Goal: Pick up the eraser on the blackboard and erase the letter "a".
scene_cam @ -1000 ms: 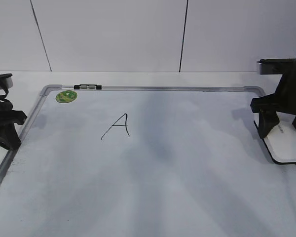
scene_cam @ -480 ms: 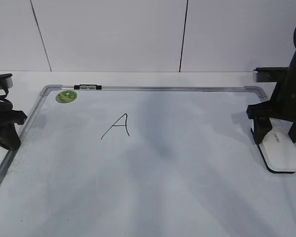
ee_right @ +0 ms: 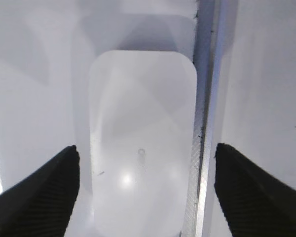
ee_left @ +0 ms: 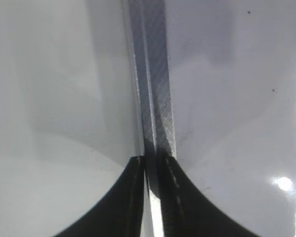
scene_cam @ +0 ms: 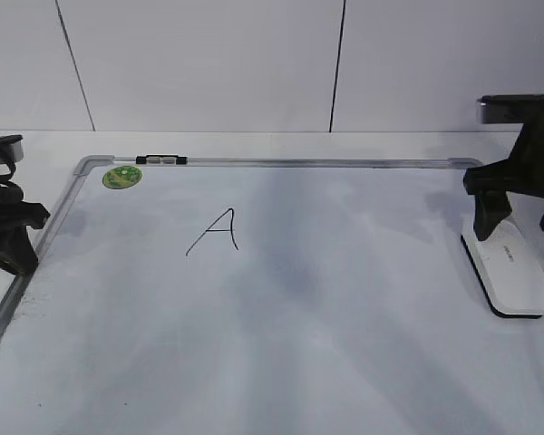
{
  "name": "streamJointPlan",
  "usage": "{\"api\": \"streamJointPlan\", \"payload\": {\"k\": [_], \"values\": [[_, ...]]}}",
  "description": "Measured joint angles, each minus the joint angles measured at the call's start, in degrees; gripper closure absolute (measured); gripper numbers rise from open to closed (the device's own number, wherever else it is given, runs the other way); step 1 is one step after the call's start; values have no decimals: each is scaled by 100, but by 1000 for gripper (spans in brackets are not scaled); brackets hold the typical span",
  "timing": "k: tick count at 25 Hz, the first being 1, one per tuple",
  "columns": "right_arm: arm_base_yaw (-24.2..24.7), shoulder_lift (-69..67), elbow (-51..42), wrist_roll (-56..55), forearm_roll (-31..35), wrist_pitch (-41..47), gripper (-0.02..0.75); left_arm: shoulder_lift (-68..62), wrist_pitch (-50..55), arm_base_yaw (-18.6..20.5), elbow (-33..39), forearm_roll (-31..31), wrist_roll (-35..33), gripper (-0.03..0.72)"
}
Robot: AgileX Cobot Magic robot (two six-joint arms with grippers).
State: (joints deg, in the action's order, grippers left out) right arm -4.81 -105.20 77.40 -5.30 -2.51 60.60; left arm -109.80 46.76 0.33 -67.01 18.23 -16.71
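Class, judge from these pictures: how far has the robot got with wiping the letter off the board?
Done: nothing yet; the letter is unwiped. In hand: the right end effector is open over the eraser, which lies flat on the board by its right frame. Left: grasp, carry, wipe. The left end effector is shut at the left frame.

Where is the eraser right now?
The eraser lies flat on the board at its right edge, right beside the metal frame. The right pincer is open above it, one finger on each side.
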Motion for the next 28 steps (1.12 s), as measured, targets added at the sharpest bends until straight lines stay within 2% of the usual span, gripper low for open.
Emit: {"api": "streamJointPlan", "payload": {"k": [5,9,11,16,18,23,28], "values": [[0,339,24,35,-20,353,75,0,0,0,0,0,0,599],[0,510,24,73,-20,445,85,-60,212,0,-183,-36,0,557],[0,564,24,107,-20,475,89,-70,415,0,-371,-62,0,519],[0,710,24,156,-8,595,100,-70,977,0,-1053,-164,0,347],[0,788,24,207,47,636,104,-70,1309,0,-1350,-229,30,303],[0,929,24,349,186,847,106,-31,2137,0,-2054,-337,307,278],[0,1107,11,357,202,914,117,452,2267,0,-2181,-383,504,276]]}}
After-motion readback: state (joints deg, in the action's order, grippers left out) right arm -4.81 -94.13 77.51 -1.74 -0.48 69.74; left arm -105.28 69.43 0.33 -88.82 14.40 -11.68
